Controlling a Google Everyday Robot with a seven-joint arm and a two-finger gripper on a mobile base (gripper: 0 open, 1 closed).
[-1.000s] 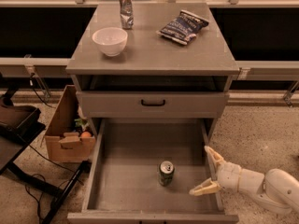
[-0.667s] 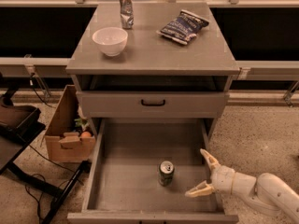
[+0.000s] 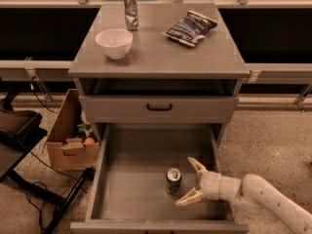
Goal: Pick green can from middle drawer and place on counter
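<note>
The task is at its early stage: the green can [image 3: 173, 180] stands upright on the floor of the open middle drawer [image 3: 136, 174], toward its front right part, not yet lifted. The tool [image 3: 185, 182] is down inside the drawer just to the right of the can, with its two fingers spread wide and pointing toward the can; nothing is pinched between them, and the can looks to sit at the mouth of the gap rather than inside it. What is left, by my judgement, is nearly everything: closing on the can, lifting it out, and setting it on the surface [image 3: 161, 57], where a white bowl [image 3: 114, 42], a crinkled silver can [image 3: 130, 11] and a chip bag [image 3: 190, 28] leave bare room near the front.
</note>
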